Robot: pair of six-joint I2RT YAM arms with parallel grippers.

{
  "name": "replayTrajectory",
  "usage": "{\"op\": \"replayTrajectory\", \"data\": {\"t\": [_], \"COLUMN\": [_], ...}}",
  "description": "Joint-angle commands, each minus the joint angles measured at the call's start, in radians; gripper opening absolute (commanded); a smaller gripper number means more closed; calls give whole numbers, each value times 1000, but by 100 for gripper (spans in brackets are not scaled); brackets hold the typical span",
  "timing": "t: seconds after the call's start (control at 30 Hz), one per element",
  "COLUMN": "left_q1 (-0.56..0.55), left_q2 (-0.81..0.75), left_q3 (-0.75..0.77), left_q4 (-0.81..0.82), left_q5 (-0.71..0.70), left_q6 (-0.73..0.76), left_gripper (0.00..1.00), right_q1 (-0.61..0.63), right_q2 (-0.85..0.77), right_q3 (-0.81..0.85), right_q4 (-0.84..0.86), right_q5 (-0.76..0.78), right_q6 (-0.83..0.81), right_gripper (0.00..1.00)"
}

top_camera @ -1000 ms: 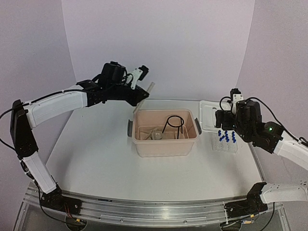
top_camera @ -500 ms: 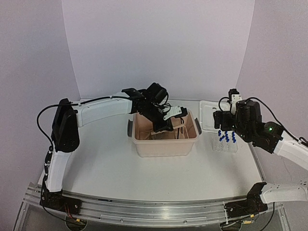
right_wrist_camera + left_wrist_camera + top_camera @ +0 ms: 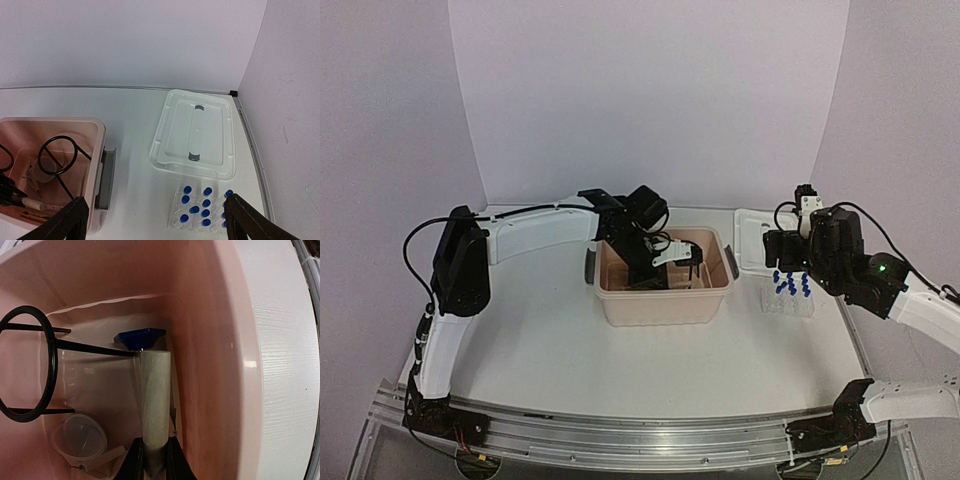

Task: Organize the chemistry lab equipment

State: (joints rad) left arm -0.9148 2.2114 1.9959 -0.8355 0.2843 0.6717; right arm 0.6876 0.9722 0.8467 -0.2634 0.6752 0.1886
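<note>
While the right arm waits, the left arm has swung down from its raised pose behind the beige tub [image 3: 665, 305] and now reaches inside it, a sign that one more item is about to be stowed. The left claw [image 3: 152, 460] is pinched narrow on a pale wooden stick [image 3: 155, 400], likely the clamp. The stick juts straight ahead of the fingers along the tub's wall, low over its floor. At the stick's far end sits a flat blue piece [image 3: 140, 337]; whether it belongs to the stick or to the brush cannot be told. To that claw's left sits the black wire ring stand [image 3: 95, 349] and, nearer at lower left, the clear funnel [image 3: 80, 440], both already in the tub. The right claw [image 3: 157, 220] hangs spread wide and empty over the desk [image 3: 135, 150]. The clear tube rack [image 3: 202, 207] and its blue-capped tubes [image 3: 206, 203] lie just beneath and ahead of it, the white lid [image 3: 197, 132] beyond them. Letting go of the stick looks the next call.
</note>
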Motion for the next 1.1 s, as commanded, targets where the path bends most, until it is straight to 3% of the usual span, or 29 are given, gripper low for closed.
{"op": "replayTrajectory", "data": {"t": [0.0,0.2,0.4,0.57,0.93,1.07], "left_q1": [-6,-15,-16,-16,-16,-16], "left_q2": [46,63,63,40,-60,-124], "left_q3": [72,77,86,90,132,109], "left_q4": [-59,-79,-67,-41,129,221], "left_q5": [-2,0,-6,-7,-104,-155], "left_q6": [25,38,28,15,-63,-125], "left_gripper": [4,8,20,44,67,96], "right_q1": [-3,-3,-3,-3,-3,-32], "right_q2": [0,-5,-11,-12,57,142], "right_q3": [20,17,16,16,83,164], "right_q4": [7,7,5,5,2,-9], "right_q5": [-8,-9,-18,-18,65,79], "right_q6": [16,24,28,28,26,23], "right_gripper": [91,91,91,91,92,98]}}
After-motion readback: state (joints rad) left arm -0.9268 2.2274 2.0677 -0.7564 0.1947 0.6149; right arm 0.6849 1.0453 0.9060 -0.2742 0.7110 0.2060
